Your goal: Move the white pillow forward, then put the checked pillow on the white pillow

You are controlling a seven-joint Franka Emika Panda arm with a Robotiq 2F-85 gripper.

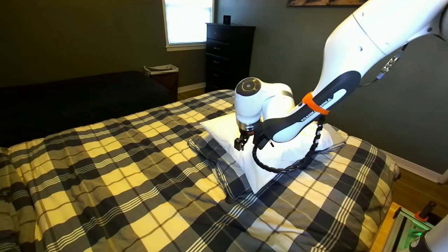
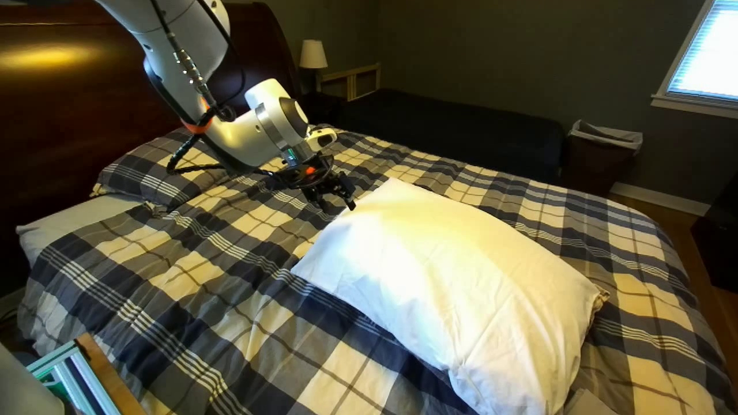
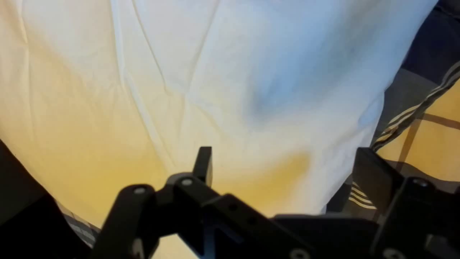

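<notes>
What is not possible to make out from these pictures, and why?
In an exterior view: most of the checked pillow, under the white pillow.
In an exterior view: the dark object on the dresser, too small to identify.
In an exterior view: the headboard, cut off by the left edge.
In the wrist view: part of the white pillow, behind the gripper.

The white pillow [image 3: 222, 90] below my gripper [image 3: 287, 165] runs past the wrist view's upper edge; whether my fingertips [image 3: 204, 163] touch it I can't tell. In an exterior view, my arm [image 1: 344, 80] hides part of it.
</notes>
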